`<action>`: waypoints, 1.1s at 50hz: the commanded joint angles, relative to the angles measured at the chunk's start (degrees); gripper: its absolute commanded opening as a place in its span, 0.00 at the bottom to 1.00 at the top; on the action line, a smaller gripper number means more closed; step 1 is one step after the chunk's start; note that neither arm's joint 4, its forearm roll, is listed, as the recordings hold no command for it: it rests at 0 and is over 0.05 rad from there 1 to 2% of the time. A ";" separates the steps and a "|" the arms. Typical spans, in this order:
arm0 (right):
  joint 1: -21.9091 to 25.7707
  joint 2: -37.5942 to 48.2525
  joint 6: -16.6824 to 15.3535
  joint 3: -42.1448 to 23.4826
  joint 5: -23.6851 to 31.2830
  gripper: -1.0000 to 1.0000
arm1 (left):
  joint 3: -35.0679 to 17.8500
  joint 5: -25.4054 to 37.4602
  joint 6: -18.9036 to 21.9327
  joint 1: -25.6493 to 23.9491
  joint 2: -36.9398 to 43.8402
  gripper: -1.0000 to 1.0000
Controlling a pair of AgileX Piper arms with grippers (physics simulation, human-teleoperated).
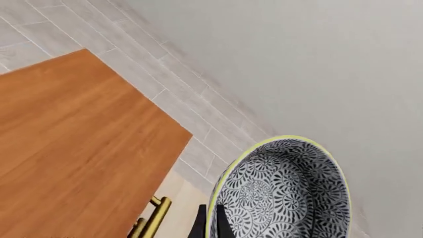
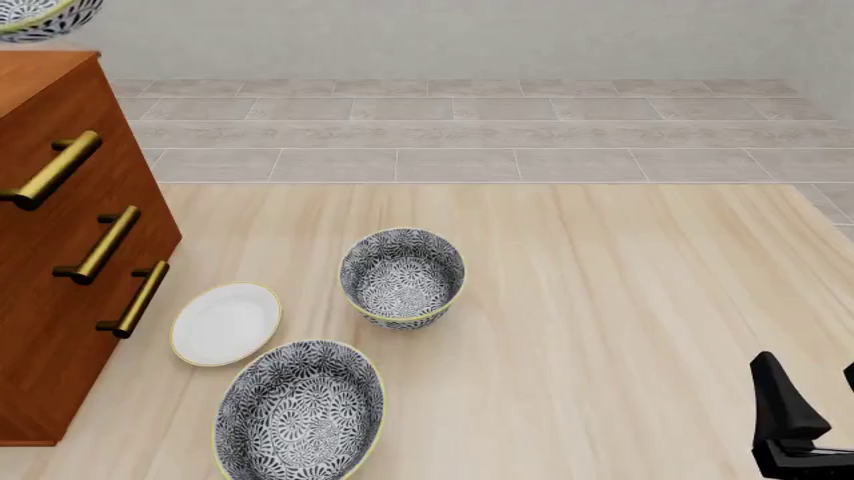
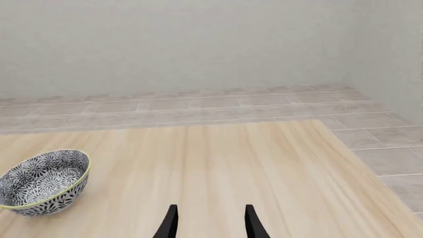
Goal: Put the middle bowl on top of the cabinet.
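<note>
The middle bowl [image 1: 284, 191], blue-grey floral with a thin yellow rim, hangs tilted in the air beside and above the cabinet's reddish-brown top [image 1: 73, 148]. My left gripper [image 1: 211, 225] is shut on its rim, one dark finger inside and one outside. In the front view only a piece of this bowl [image 2: 40, 18] shows at the upper left corner, above the cabinet [image 2: 54, 300]; the left arm is out of that frame. My right gripper [image 3: 211, 223] stands open and empty low over the table's right near side [image 2: 810, 375].
Two more patterned bowls stand on the table: a smaller one [image 2: 402, 277] [image 3: 43, 181] mid-table and a wider one [image 2: 300, 412] at the near edge. A small white plate [image 2: 226, 323] lies to their left beside the cabinet's brass handles [image 2: 100, 245]. Tiled floor and wall lie beyond.
</note>
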 commanded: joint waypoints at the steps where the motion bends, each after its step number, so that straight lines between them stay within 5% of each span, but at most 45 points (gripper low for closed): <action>1: -0.02 0.16 -0.06 0.00 -0.24 1.00 | -0.91 0.32 -3.31 2.71 1.16 0.00; 22: -0.02 1.36 0.08 -0.02 -1.84 1.00 | -11.14 12.54 -5.18 11.34 4.03 0.00; 55: -0.14 -0.61 0.58 -0.18 -1.09 1.00 | -15.79 21.54 -12.22 16.95 6.02 0.00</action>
